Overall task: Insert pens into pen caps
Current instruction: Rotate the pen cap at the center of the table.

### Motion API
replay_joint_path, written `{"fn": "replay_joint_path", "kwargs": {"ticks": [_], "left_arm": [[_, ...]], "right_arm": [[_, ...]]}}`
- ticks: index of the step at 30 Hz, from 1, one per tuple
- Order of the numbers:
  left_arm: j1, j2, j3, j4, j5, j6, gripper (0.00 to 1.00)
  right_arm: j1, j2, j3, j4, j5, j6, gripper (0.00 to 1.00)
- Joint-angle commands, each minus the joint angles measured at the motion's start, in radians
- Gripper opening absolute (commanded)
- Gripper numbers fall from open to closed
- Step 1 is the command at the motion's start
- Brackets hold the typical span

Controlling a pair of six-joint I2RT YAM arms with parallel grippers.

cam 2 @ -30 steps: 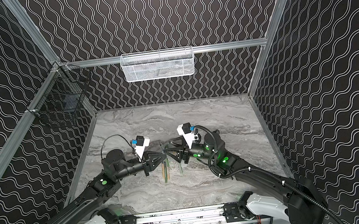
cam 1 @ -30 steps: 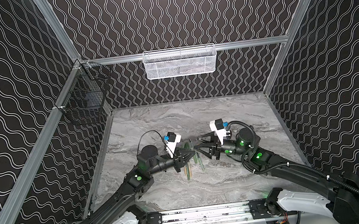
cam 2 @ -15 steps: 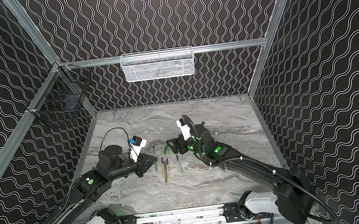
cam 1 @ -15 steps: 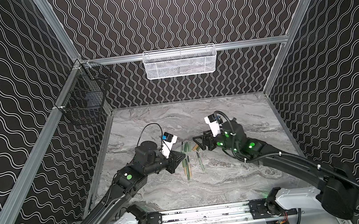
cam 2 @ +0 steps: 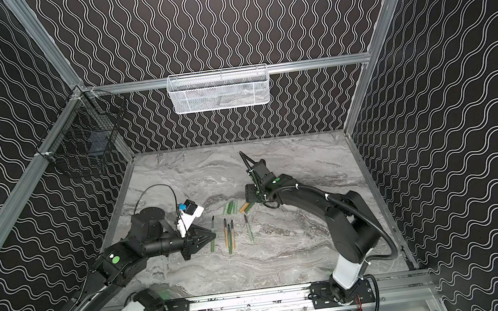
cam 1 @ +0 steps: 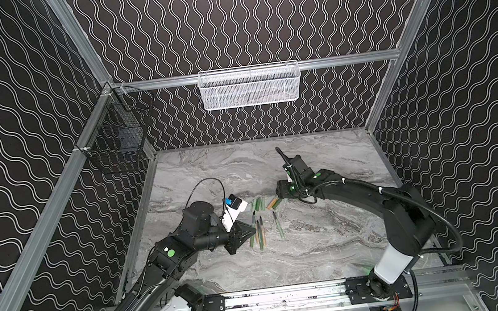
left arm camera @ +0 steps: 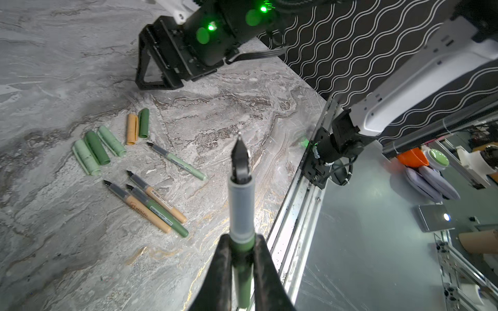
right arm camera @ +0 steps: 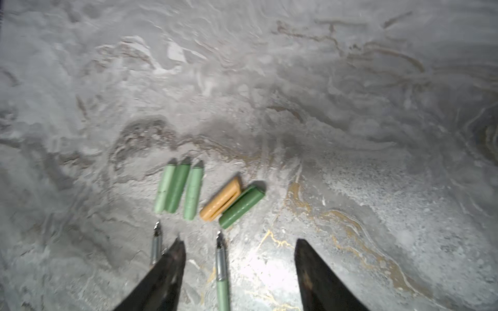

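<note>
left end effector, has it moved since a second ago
Yes: the left end effector has drawn back leftward, from over the loose pens to beside them.

Enclosure, seen in a top view: black walls [cam 1: 256, 16] printed with white wavy lines; grey marbled desk [cam 1: 317, 251] in the lower centre; aluminium rails [cam 1: 342, 60] along the edges; white mesh basket [cam 1: 249, 93], upper centre; black wire basket [cam 1: 116, 137], left; metal track [cam 1: 284, 297] across the bottom.

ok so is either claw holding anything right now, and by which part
The left claw grips a dark green pen by its green barrel, tip pointing out. The right claw is open, holding nothing.
</note>
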Motion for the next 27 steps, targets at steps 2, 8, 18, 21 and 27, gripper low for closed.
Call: {"fn": "replay_joint_path", "kwargs": {"ticks": [2, 8, 18, 21, 27], "left_arm": [[0.003, 0.000, -0.004, 0.020, 0.059, 0.030, 0.00], [0.003, 0.001, -0.005, 0.024, 0.066, 0.031, 0.00], [0.003, -0.011, -0.009, 0.029, 0.073, 0.030, 0.00], [0.003, -0.015, -0.008, 0.029, 0.070, 0.030, 0.00], [0.003, -0.022, -0.009, 0.029, 0.069, 0.030, 0.00]], "right_arm": [[-0.004, 0.061, 0.030, -0.053, -0.025, 0.054, 0.60], [-0.005, 0.117, 0.030, -0.021, -0.019, 0.101, 0.53], [-0.003, 0.205, 0.060, 0.009, -0.030, 0.151, 0.49], [-0.003, 0.223, 0.071, 0.007, -0.020, 0.159, 0.48], [0.004, 0.250, 0.094, -0.001, -0.006, 0.166, 0.46]]}}
